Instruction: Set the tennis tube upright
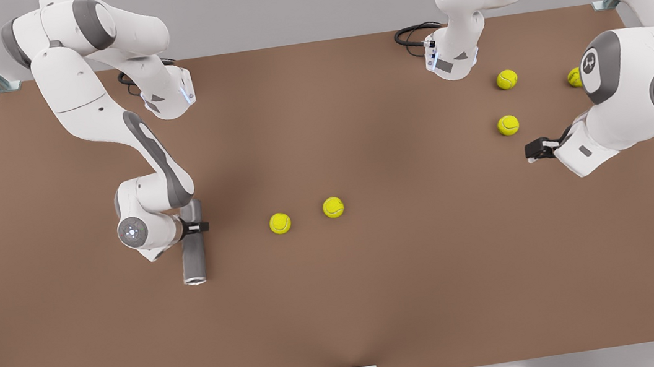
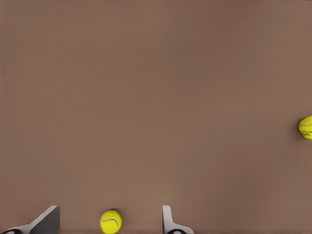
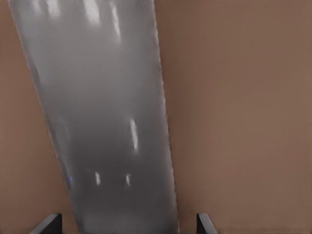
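Note:
The tennis tube [image 1: 193, 250], a plain grey cylinder, lies flat on the brown table [image 1: 379, 302] at the front view's left. Its silvery rim [image 1: 195, 280] points toward the near edge. My right gripper [image 1: 197, 227] reaches across the tube's middle. In the right wrist view the tube [image 3: 107, 122] runs between the two fingertips [image 3: 48, 223] with a small gap on each side, so this gripper [image 3: 129, 217] is open around it. My left gripper [image 1: 530, 151] waits open at the front view's right, with nothing held.
Two yellow-green tennis balls [image 1: 280, 223] [image 1: 333, 207] lie right of the tube. Three more balls [image 1: 507, 125] [image 1: 507, 79] [image 1: 574, 77] lie near the left gripper. In the left wrist view one ball [image 2: 111, 222] sits on the table between that gripper's fingers [image 2: 168, 219].

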`<state>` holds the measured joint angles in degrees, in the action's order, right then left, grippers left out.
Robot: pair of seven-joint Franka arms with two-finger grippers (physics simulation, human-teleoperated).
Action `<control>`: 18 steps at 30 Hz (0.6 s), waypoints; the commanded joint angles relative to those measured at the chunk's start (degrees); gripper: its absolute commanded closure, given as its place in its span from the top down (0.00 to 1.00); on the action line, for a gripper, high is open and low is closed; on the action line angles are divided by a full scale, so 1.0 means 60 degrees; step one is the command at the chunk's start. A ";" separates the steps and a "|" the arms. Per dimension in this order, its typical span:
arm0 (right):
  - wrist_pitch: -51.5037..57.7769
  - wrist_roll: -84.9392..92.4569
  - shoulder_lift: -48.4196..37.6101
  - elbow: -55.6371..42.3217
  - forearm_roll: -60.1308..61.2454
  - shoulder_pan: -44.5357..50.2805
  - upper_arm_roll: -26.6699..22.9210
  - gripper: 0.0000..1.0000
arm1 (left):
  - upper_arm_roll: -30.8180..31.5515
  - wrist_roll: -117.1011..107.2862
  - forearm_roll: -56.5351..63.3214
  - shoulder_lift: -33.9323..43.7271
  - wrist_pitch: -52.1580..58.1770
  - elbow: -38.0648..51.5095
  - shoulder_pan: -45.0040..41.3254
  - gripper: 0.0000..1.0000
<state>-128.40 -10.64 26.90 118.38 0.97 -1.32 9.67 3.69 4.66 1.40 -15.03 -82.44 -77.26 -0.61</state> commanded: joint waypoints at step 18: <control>-0.0016 -0.0015 0.0381 -0.0057 -0.0029 0.0073 -0.0015 0.78 | 0.0000 0.0000 -0.0014 -0.0072 0.0015 -0.0073 0.0014 1.00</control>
<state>-128.50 -10.73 29.18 117.98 0.79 -0.88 9.58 3.69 4.66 1.34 -15.47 -82.35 -77.77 -0.53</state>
